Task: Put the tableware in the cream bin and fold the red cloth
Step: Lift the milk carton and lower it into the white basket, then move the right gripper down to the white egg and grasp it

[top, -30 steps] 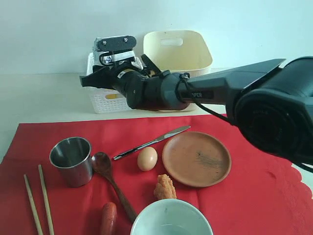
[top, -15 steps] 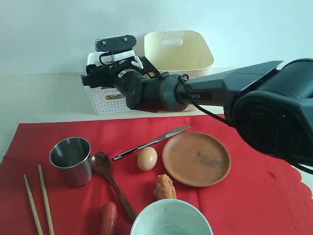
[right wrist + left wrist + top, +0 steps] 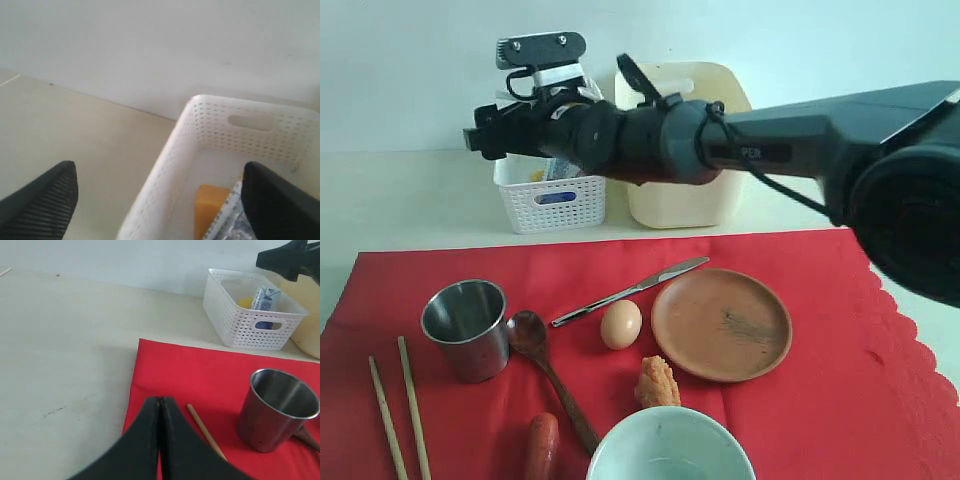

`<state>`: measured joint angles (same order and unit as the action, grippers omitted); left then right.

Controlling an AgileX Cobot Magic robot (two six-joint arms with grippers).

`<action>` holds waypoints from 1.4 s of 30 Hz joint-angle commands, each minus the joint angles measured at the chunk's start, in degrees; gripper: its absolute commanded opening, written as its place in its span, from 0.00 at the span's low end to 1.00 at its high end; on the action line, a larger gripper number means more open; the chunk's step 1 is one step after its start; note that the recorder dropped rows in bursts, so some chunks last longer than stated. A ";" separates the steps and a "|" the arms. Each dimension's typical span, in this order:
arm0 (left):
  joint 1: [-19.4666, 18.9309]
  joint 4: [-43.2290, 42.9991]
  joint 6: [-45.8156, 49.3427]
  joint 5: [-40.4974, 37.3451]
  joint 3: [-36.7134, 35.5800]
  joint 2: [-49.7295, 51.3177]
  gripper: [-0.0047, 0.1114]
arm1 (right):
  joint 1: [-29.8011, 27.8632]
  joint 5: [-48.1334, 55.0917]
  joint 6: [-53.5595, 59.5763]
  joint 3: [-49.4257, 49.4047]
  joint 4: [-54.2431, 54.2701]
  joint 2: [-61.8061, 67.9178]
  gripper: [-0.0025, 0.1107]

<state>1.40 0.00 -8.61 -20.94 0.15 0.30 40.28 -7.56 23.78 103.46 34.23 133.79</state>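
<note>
The red cloth (image 3: 820,400) lies spread flat. On it rest the steel cup (image 3: 467,328), two chopsticks (image 3: 413,405), the dark spoon (image 3: 545,368), the silver knife (image 3: 630,290), the brown plate (image 3: 722,323) and the pale bowl (image 3: 670,447). Behind the right arm stands the cream bin (image 3: 685,195). My right gripper (image 3: 485,138) hangs open and empty above the white basket (image 3: 550,200); in the right wrist view the gripper (image 3: 159,172) straddles the basket's rim (image 3: 185,145). My left gripper (image 3: 160,401) is shut on nothing, over the cloth's edge (image 3: 150,370) beside a chopstick (image 3: 205,430) and the cup (image 3: 277,410).
An egg (image 3: 621,324), an orange food lump (image 3: 657,383) and a reddish sausage-like piece (image 3: 542,447) lie among the tableware. The white basket (image 3: 252,315) holds a blue-and-white carton (image 3: 265,297) and something yellow (image 3: 245,301). Bare table runs left of the cloth.
My right gripper opened wider and rose up and a little leftward above the white basket. The things on the cloth have not moved.
</note>
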 commanded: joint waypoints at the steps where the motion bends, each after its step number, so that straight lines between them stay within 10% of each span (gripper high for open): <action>1: 0.00 0.50 -0.12 0.35 -0.15 -0.30 0.04 | 0.03 15.47 0.59 0.41 -2.30 -5.48 0.67; 17: 0.00 0.50 -0.12 0.35 -0.15 -0.30 0.04 | 0.03 60.57 0.35 -0.12 -20.31 -22.53 0.57; 42: 0.00 0.50 -0.12 0.35 -0.15 -0.30 0.04 | 0.03 63.25 0.13 -13.42 -27.27 -17.14 0.72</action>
<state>1.40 0.00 -8.61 -20.94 0.15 0.30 40.28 55.96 23.78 90.43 7.99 114.50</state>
